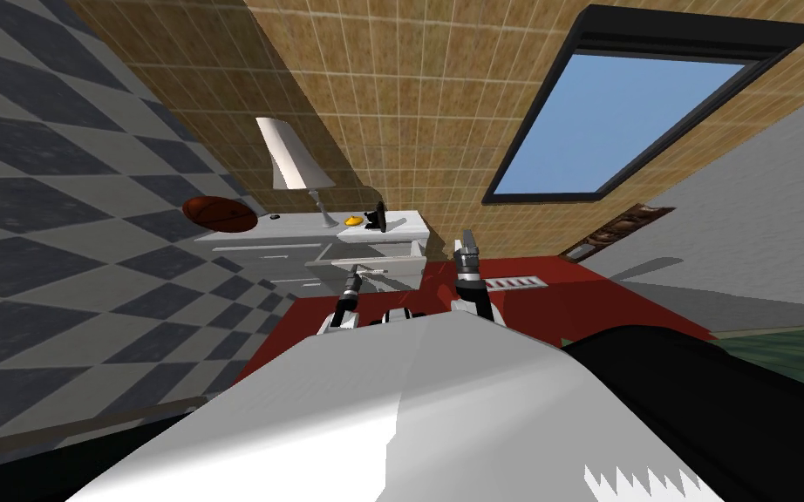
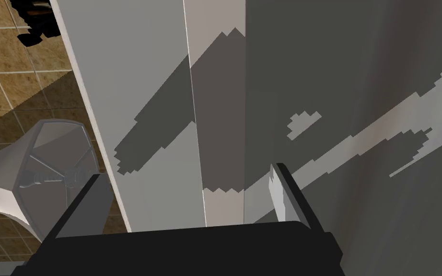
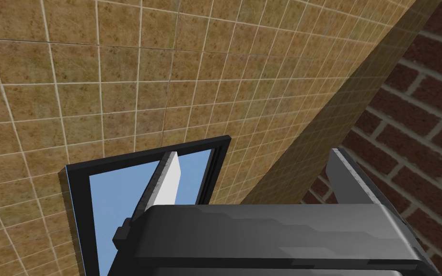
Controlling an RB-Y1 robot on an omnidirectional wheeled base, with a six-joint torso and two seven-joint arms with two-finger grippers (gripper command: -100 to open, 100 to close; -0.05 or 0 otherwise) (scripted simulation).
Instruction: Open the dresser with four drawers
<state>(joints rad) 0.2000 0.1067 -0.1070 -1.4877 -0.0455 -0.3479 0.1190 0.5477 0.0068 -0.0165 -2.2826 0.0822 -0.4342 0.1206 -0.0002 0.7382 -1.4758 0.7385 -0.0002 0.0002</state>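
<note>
The light grey, box-shaped dresser (image 1: 339, 254) stands against the tan tiled wall (image 1: 409, 96), and one of its upper drawers (image 1: 365, 261) appears to project a little from its front. The left gripper (image 2: 185, 172) is held close to that front, its jaws apart with a pale grey panel edge lying between them; whether the panel is touched cannot be told. For a clean pull, the fingers should be closed squarely on that edge and the drawer drawn straight out from the dresser, without twisting. On the dresser's top a white lamp with a conical shade (image 1: 291, 157) and a brown ball (image 1: 220, 213) are set. Beside the dresser, the right gripper (image 3: 254, 152) is raised idle, jaws apart.
</note>
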